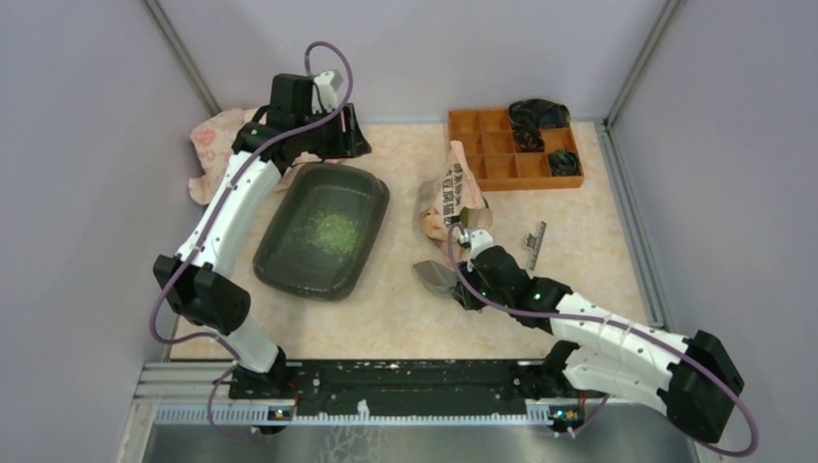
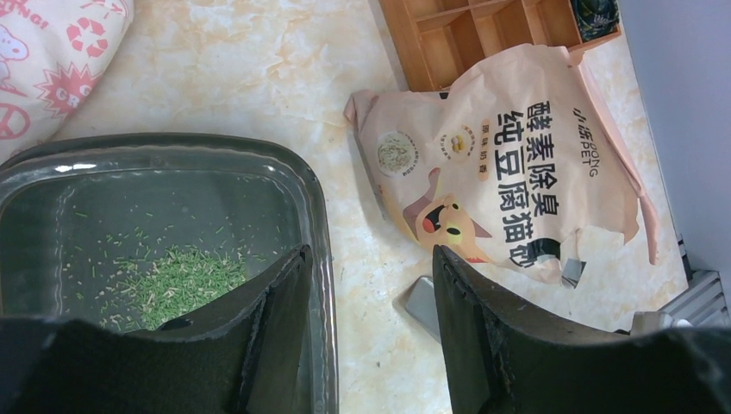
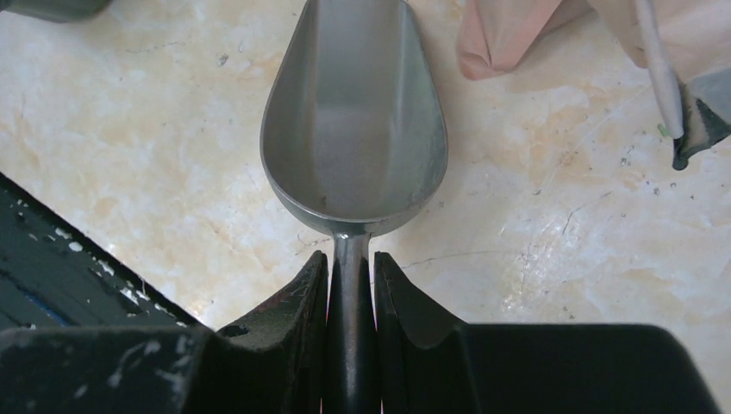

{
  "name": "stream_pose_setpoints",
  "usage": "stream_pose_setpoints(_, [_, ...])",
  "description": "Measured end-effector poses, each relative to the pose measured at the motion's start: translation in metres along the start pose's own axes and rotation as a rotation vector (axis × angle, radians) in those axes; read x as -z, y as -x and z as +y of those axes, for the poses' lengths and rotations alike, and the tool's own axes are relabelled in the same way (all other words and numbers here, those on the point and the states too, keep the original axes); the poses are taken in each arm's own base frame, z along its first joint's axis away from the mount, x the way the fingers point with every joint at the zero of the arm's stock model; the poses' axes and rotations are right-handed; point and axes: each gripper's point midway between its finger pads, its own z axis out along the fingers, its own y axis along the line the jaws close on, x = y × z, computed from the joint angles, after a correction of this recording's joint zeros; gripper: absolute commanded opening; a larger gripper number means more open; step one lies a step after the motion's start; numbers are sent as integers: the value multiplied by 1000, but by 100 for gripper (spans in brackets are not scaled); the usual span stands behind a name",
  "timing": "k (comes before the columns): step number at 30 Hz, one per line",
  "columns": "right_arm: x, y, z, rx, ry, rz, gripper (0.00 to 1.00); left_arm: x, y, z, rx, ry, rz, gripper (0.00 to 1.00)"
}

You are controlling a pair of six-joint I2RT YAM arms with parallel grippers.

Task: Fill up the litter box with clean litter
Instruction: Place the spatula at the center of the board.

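Two arms reach over the marbled tabletop (image 1: 405, 318). The left arm (image 1: 227, 207) stretches up the left side of the top view, elbow low, its jaws spread apart and empty above the upper end of the litter box (image 1: 280, 241), which lies left of centre. The right arm (image 1: 598, 333) bends in from the lower right, below the peach bag (image 1: 446, 193), jaws clenched on the handle of the grey scoop (image 3: 353, 121), its bowl empty. Clean litter (image 1: 333, 231) forms a small green patch in the box's middle.
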Motion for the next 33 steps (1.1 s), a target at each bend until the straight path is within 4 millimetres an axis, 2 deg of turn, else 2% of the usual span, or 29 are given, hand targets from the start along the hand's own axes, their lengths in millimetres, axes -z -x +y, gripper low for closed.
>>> stream_pose_setpoints(5, [-2,-4,-4,-21,-25,12,10,-2,-1,1,1,1,4,60])
stream_pose_setpoints(10, [0,-17,-6,-48,-43,76,30,-3,-2,-1,-1,-2,6,60])
stream_pose_setpoints(12, [1,-25,-5,-68,-40,112,43,-3,-2,-2,-3,-4,6,60])
stream_pose_setpoints(17, [8,-33,2,-108,-21,175,48,-5,-3,-2,-5,-7,3,60])
stream_pose_setpoints(21, [16,-22,8,-121,-11,179,48,-10,-9,1,-1,-4,16,60])
stream_pose_setpoints(23, [25,-7,13,-126,-7,160,50,-12,-14,2,4,-2,26,60])
stream_pose_setpoints(25, [36,16,19,-129,-2,111,51,-13,-15,2,5,-3,31,60])
stream_pose_setpoints(28, [60,71,23,-141,-13,-3,51,-13,-13,-1,2,-17,24,61])
stream_pose_setpoints(30, [76,122,11,-181,-55,-109,52,-15,-8,-6,-4,-29,25,62])
stream_pose_setpoints(32, [85,164,-5,-196,-125,-194,52,-21,4,-17,-20,-49,11,62])
stream_pose_setpoints(33, [86,175,-18,-213,-166,-217,52,-25,9,-21,-28,-57,4,62])
